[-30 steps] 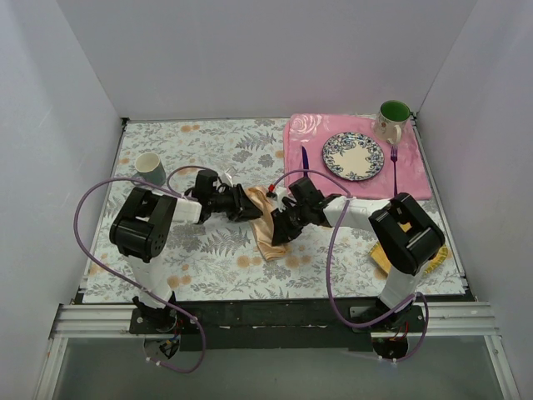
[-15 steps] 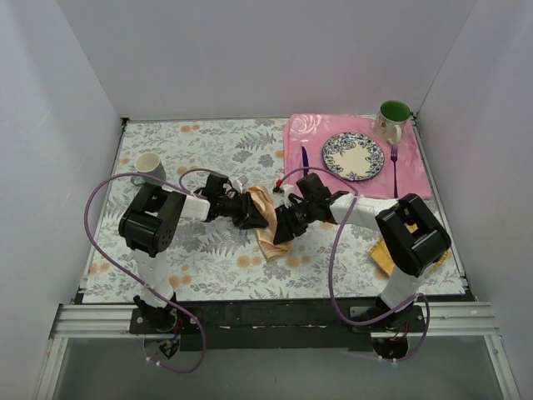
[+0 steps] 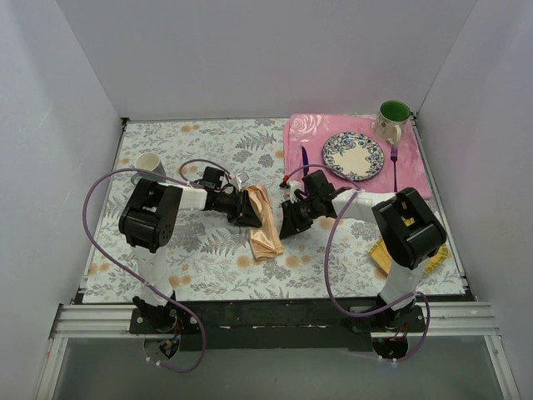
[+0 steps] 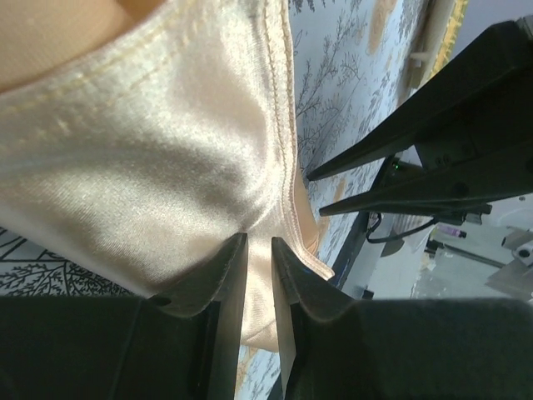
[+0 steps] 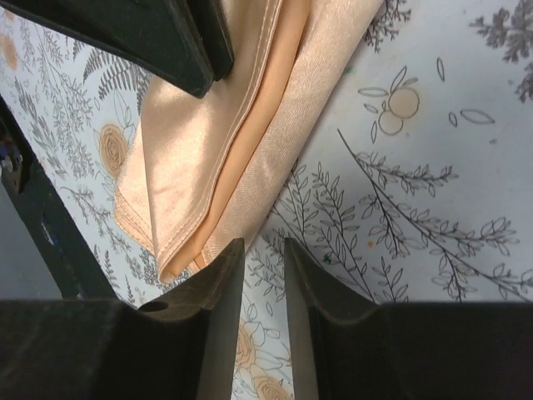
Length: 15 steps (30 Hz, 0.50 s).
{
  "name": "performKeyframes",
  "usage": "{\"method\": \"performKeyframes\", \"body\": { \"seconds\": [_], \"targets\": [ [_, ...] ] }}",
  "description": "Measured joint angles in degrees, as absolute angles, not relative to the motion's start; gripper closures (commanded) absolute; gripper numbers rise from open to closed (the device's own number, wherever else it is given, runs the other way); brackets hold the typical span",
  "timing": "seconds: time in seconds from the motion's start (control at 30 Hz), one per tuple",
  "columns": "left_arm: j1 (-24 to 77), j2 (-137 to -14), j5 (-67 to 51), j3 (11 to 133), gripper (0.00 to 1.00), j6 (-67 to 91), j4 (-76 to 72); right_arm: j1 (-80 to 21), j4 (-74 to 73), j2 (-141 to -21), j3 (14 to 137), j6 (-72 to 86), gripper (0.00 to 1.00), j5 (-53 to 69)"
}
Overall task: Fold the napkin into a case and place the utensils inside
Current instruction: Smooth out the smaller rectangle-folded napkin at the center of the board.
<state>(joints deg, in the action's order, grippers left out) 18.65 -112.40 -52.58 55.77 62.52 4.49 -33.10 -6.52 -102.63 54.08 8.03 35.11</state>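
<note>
The peach-orange napkin [image 3: 266, 233] lies folded into a narrow strip on the floral tablecloth between my two grippers. It fills the left wrist view [image 4: 166, 150]. My left gripper [image 3: 252, 210] [image 4: 258, 240] is narrowly open at the napkin's middle, and the cloth puckers at its tips. My right gripper [image 3: 287, 225] [image 5: 264, 243] is narrowly open and empty, just right of the napkin's [image 5: 208, 150] edge, with only tablecloth between its jaws. The purple knife [image 3: 305, 160] lies left of the plate and the purple fork [image 3: 394, 171] right of it.
The pink placemat [image 3: 416, 179] at the back right holds a patterned plate [image 3: 353, 156] and a green-lined mug [image 3: 392, 119]. A pale cup [image 3: 148, 164] stands at the left. A yellow woven mat [image 3: 381, 254] lies under my right arm.
My right gripper let go of the napkin and drew back to its right. My left gripper stayed in about the same place, and the napkin now lies narrower and straighter.
</note>
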Motion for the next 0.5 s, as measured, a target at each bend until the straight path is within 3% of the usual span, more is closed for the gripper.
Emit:
{"method": "performKeyframes", "body": {
  "seconds": [0.5],
  "targets": [
    [15.4, -117.8, -55.4, 67.0, 0.77, 49.0, 18.3, -40.6, 4.6, -108.6, 56.1, 17.2, 0.86, 36.0]
  ]
}}
